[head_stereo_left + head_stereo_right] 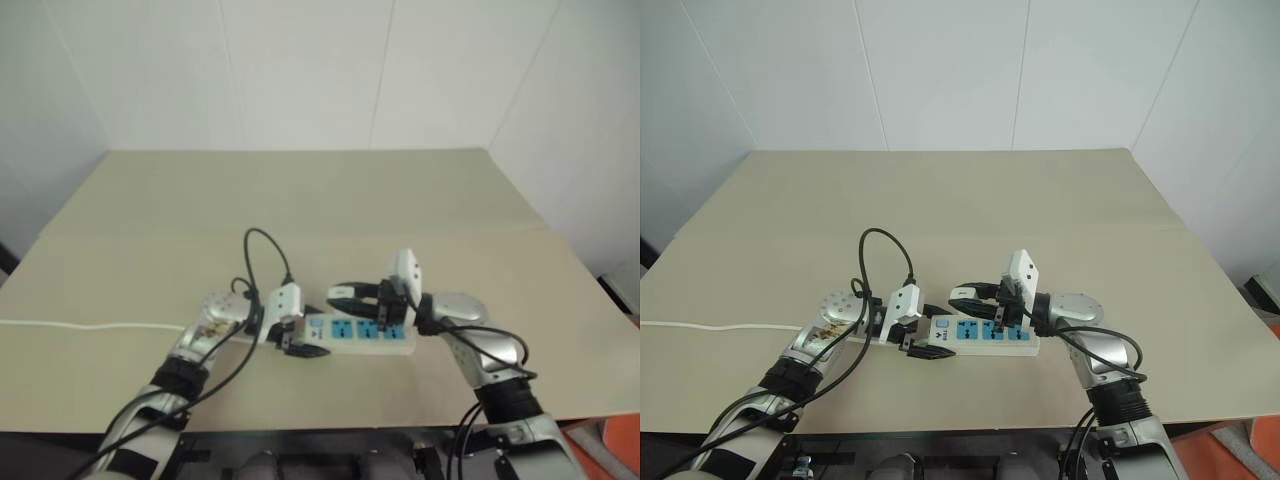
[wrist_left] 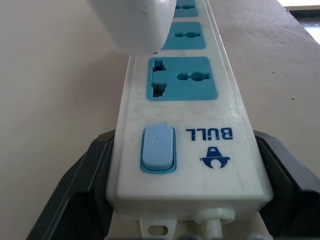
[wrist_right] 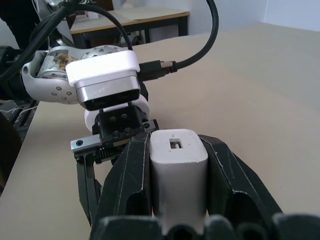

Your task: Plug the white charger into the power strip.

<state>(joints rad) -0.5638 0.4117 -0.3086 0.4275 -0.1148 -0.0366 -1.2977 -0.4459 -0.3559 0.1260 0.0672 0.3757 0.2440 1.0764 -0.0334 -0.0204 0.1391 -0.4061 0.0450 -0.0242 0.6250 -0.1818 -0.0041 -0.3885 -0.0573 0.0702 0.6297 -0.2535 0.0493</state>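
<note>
The power strip (image 1: 372, 337) lies on the beige table, a long white bar with blue sockets (image 2: 182, 78) and a light blue switch (image 2: 158, 148) at its left end. My left gripper (image 1: 298, 341) is shut on that switch end, with black fingers (image 2: 82, 182) pressed against both sides of the bar. My right gripper (image 3: 178, 145) is shut on the white charger (image 3: 178, 167) and holds it close over the strip from the right. In the left wrist view the charger (image 2: 134, 24) hangs just beyond the first socket. Whether it touches the strip is hidden.
The strip's thin white cord (image 1: 85, 325) runs off to the left across the table (image 1: 300, 200). A black cable (image 1: 262, 250) loops up from my left wrist. White walls stand behind the table, and its front edge is close below both arms.
</note>
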